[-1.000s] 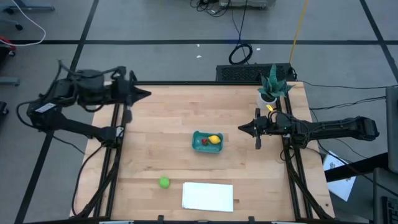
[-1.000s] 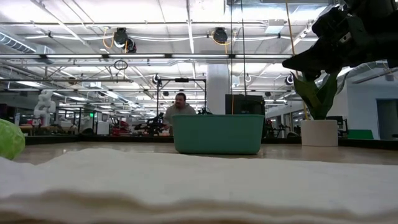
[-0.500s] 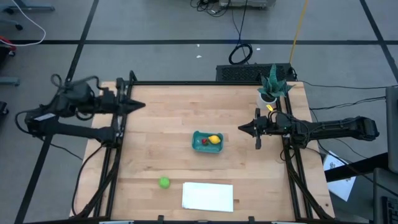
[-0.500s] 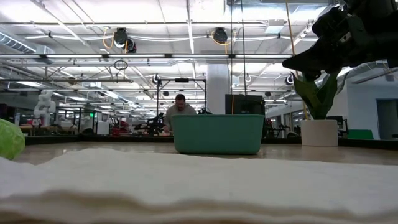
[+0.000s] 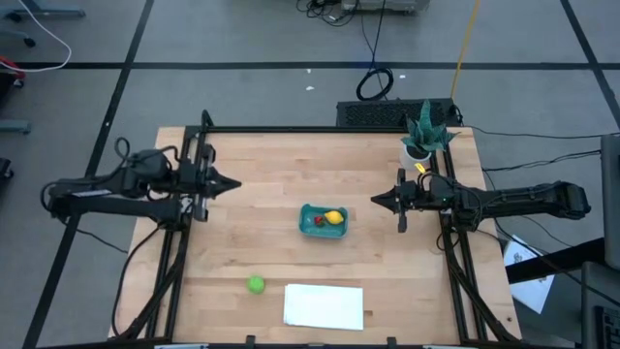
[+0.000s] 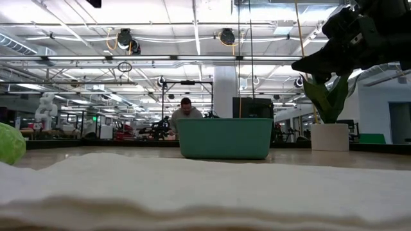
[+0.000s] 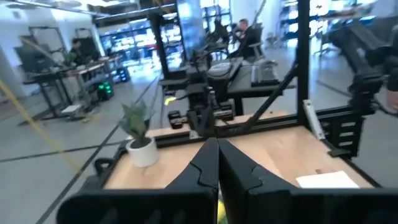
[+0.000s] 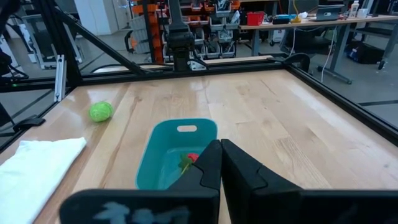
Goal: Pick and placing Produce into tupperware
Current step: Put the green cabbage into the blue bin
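Observation:
The teal tupperware stands on the table's middle; it also shows in the low view and the right wrist view. The yellow lemon and the dark red fruit lie inside it. The green ball rests on the table near the front edge, left of the white sheet. My left gripper is shut and empty, above the table left of the tub. My right gripper is shut and empty, right of the tub, pointing at it.
A flat white sheet lies at the front edge. A potted plant stands at the far right corner. Black frame rails run along the table's left, right and far sides. A person sits in the room beyond the table.
My left gripper has swung from the far left corner toward the table's near edge and now stands level with the tub's far side, still shut. My right gripper and all the fruits have kept still.

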You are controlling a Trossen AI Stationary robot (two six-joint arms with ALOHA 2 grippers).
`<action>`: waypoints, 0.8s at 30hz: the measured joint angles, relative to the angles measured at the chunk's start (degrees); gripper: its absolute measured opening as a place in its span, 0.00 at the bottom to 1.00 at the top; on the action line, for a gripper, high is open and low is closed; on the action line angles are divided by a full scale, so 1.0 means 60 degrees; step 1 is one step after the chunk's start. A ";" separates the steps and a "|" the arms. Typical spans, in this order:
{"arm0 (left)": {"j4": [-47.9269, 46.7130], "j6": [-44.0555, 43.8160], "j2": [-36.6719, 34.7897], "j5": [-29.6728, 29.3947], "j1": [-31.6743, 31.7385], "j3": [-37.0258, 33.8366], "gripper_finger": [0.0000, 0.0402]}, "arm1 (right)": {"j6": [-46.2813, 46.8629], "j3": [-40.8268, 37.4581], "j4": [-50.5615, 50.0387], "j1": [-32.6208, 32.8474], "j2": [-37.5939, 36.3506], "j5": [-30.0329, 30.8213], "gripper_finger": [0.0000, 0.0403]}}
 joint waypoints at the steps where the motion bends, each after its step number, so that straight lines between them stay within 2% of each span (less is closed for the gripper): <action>1: 0.0232 -0.0051 -0.0074 0.0101 0.0000 -0.0244 0.00 | 0.0000 0.0000 0.0000 0.0000 0.0003 0.0000 0.00; 7: 0.1699 -0.0160 -0.0490 0.0180 0.0000 -0.1652 0.00 | 0.0000 0.0000 0.0004 0.0000 0.0003 0.0000 0.00; 13: 0.2977 -0.0519 -0.0540 0.0826 -0.0025 -0.2827 0.00 | 0.0000 0.0000 0.0004 0.0000 0.0003 0.0000 0.00; 18: 0.3487 -0.0737 -0.0520 0.0906 -0.0025 -0.3356 0.00 | 0.0000 0.0000 0.0004 -0.0001 0.0003 0.0000 0.00; 24: 0.3445 -0.0752 -0.0520 0.1033 -0.0022 -0.3439 0.00 | 0.0000 0.0000 0.0005 -0.0003 0.0007 0.0000 0.00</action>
